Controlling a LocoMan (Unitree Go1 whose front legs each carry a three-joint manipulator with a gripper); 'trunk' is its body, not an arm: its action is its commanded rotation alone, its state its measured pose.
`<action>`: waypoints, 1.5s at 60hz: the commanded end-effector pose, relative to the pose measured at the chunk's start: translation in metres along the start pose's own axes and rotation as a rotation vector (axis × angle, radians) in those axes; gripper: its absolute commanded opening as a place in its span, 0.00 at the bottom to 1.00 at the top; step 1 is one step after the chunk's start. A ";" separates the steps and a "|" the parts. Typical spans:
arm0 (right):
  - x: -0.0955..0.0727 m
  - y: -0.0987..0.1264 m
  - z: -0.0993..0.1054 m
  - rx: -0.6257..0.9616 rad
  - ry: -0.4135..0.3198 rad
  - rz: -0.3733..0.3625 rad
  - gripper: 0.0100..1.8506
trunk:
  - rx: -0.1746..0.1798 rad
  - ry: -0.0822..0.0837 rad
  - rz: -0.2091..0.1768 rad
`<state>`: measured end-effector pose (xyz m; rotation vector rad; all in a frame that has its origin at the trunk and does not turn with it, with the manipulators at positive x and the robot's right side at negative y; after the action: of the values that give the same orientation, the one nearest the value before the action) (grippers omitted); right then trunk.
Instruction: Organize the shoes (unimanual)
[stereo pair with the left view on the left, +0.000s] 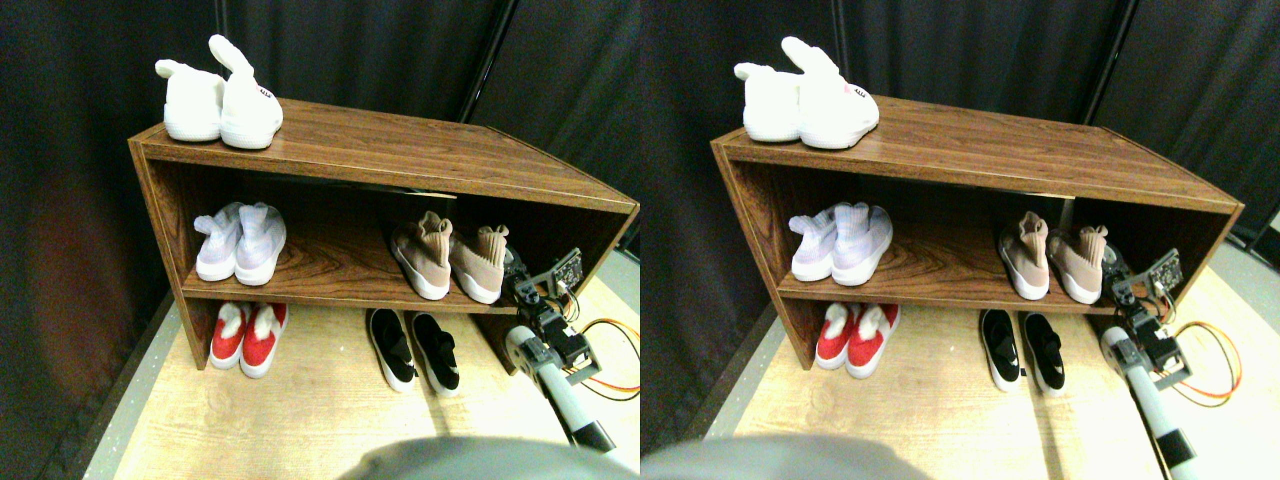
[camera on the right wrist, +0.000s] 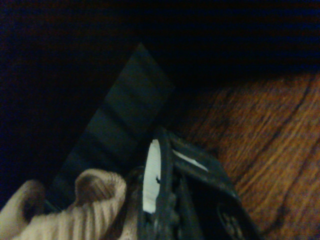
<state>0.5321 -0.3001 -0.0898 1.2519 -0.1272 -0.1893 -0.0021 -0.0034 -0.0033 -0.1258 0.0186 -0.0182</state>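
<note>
A tan knit pair of shoes (stereo pair with the left view on the left: 450, 262) stands on the middle shelf at the right, heels toward me. My right gripper (stereo pair with the left view on the left: 517, 275) is at the shelf's right end, right beside the heel of the right tan shoe (stereo pair with the left view on the left: 482, 265). In the wrist view the tan ribbed collar (camera on the right wrist: 95, 200) lies against the dark frame of the gripper (camera on the right wrist: 167, 195), over the wood shelf board (camera on the right wrist: 270, 150). Black slip-ons (stereo pair with the left view on the left: 415, 348) with white soles sit on the floor under the shelf.
The brown wooden rack (stereo pair with the left view on the left: 400, 150) carries a white pair (stereo pair with the left view on the left: 218, 100) on top at the left and a pale lavender pair (stereo pair with the left view on the left: 242, 243) on the middle shelf's left. A red pair (stereo pair with the left view on the left: 248, 335) stands on the floor below. Orange cables (stereo pair with the left view on the left: 610, 360) trail by the arm.
</note>
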 end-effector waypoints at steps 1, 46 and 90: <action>0.000 0.002 -0.007 -0.014 0.044 0.018 0.03 | -0.016 0.015 0.015; -0.011 -0.001 -0.035 -0.007 0.084 0.009 0.03 | -0.034 0.018 0.033; -0.024 0.011 0.011 -0.032 -0.042 0.095 0.03 | -0.003 0.014 -0.018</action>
<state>0.5141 -0.3061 -0.0858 1.2013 -0.1852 -0.1716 -0.0013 -0.0049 -0.0040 -0.1114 0.0257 -0.0313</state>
